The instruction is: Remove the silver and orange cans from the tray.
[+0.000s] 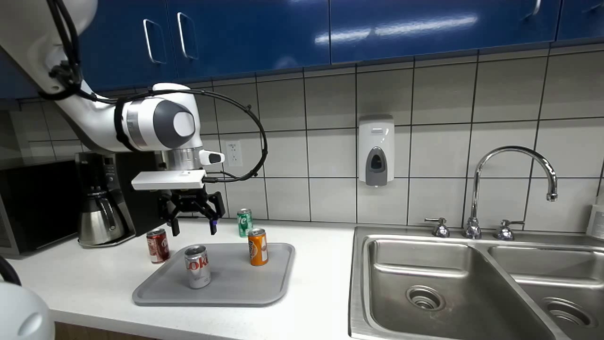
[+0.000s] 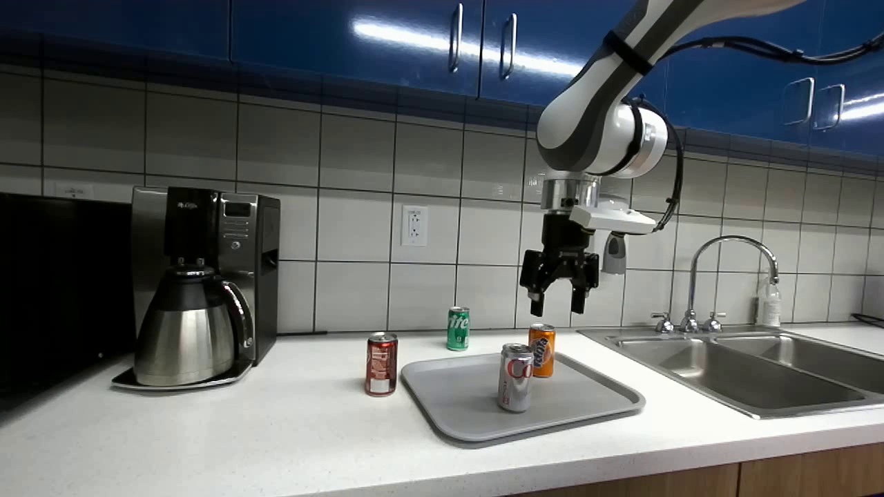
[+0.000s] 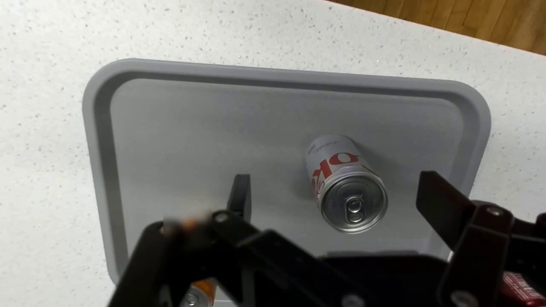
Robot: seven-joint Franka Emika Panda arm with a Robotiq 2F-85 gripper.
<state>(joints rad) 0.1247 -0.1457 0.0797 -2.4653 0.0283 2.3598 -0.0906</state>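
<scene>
In an exterior view, the gripper (image 1: 194, 230) hangs above the gray tray (image 1: 240, 285), its fingers (image 1: 175, 229) spread, with a wide gap between the tips. On the tray stand the silver can (image 1: 197, 268) and the orange can (image 1: 258, 248), both upright and apart, the silver can nearer the front edge. A red can (image 1: 158, 246) stands on the counter (image 1: 321, 293) just beside the tray, and the sink (image 1: 359, 283) lies off to the right.

In an exterior view, a green can (image 2: 458, 329) stands on the counter behind the tray, and a coffee maker (image 2: 238, 269) sits at the left. From here the silver can covers part of the orange can. The fingers point down above the can tops.

The wrist view looks down on the tray. The silver can shows between the spread fingers, clear of both, its top in full view (its red lettering upside down from this angle). The orange can peeks out at the bottom, mostly hidden by the gripper. A scrap of red at the lower right is probably the red can, hard to be sure.
</scene>
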